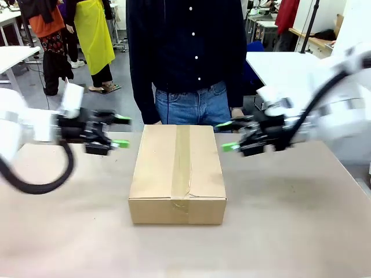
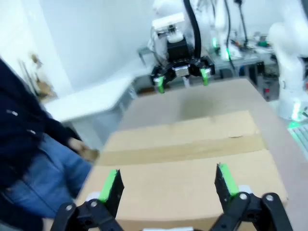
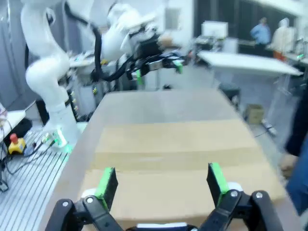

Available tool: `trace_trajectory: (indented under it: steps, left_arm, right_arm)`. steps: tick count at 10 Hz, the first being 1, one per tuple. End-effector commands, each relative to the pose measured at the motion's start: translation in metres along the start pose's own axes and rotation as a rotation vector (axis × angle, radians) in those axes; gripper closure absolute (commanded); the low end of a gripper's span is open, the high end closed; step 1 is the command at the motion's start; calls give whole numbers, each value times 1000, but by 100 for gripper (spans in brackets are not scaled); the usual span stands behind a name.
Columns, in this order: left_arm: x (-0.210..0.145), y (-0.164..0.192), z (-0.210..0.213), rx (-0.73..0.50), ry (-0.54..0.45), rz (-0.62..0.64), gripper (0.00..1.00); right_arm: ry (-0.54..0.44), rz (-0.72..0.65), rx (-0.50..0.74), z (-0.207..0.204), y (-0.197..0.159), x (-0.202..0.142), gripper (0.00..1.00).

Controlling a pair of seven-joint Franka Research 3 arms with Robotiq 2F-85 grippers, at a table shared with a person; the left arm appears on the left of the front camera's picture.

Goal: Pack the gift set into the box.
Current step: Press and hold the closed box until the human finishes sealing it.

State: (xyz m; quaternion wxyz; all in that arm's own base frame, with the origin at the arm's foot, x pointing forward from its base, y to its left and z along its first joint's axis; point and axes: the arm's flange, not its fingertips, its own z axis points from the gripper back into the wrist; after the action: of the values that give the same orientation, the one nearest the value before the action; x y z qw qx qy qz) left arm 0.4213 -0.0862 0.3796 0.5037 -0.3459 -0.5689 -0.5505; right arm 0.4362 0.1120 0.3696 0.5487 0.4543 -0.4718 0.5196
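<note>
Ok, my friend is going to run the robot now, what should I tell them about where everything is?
Left gripper: open, holding nothing, in the air beside the box's left side.
Right gripper: open, holding nothing, in the air beside the box's right side.
The box sits mid-table, flaps closed, tape strip along the top seam. A person stands just behind it.
Done: box looks closed and taped; its contents are hidden.
Left: probably nothing but moving the arms away, though what is packed inside cannot be checked.

The brown cardboard box sits mid-table, flaps closed (tape along its top seam).
</note>
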Motion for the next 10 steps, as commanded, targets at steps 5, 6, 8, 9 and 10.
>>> trace_trajectory:
  steps: [5, 6, 8, 9, 10]
  left_arm:
    - [9, -14, 130, 215, -58, -40, 0]
    - [9, -14, 130, 215, -58, -40, 0]
    - [9, -14, 130, 215, -58, -40, 0]
    - [9, -14, 130, 215, -58, -40, 0]
    - [9, -14, 130, 215, -58, -40, 0]
  right_arm:
    - [-135, -32, -328, 165, 63, -13, 0]
    - [-135, -32, -328, 165, 63, -13, 0]
    - [-135, -32, -328, 165, 63, -13, 0]
    - [-135, -32, -328, 165, 63, -13, 0]
    - [-135, -32, -328, 165, 63, -13, 0]
